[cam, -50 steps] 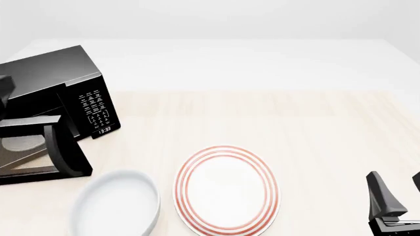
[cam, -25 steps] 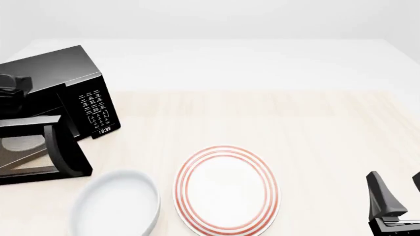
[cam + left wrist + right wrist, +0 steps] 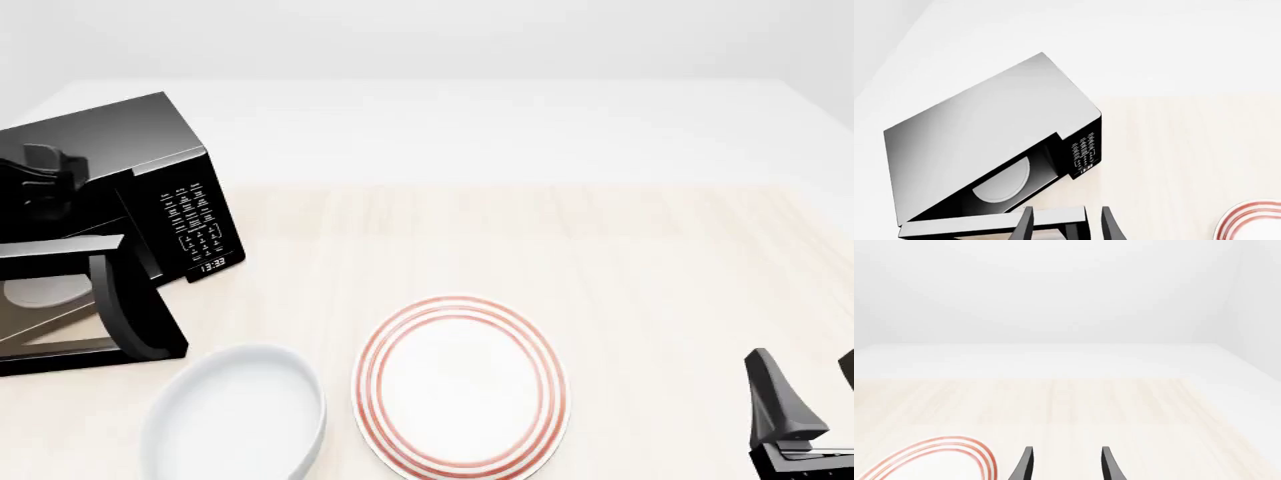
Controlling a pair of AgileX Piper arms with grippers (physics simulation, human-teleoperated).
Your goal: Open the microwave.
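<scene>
The left jaws (image 3: pixel 1066 225) stand parted with nothing between them, raised above the microwave (image 3: pixel 114 190), with the top edge of its swung-out door (image 3: pixel 80 300) under their tips in the left wrist view; in the front view the arm shows only as a dark shape over the oven's roof. The right jaws (image 3: pixel 1066 465) are likewise apart and empty, low near the desk's (image 3: pixel 641 260) right front corner, well apart from everything else. The microwave sits at the desk's left edge, turned at an angle, its door already hanging wide open toward the front. It looks like a heavy, rigid box with smooth, glossy black walls that would give jaws little purchase; the body should stay put while the hinged door swings lightly, so the door's free edge or its bar handle is the sensible place to pull, though the handle itself I cannot pick out here. The door is a thick black frame around a glass window, which is best not knocked. Inside lies a round white turntable (image 3: pixel 1001 181), and beside the opening a flat keypad (image 3: pixel 191 215) with white labels above a small display (image 3: pixel 212 265). Near the desk's front edge rest a smooth white bowl (image 3: pixel 234 420) and, just beside it, a round white plate (image 3: pixel 461 385) ringed in red; both look hard and breakable.
</scene>
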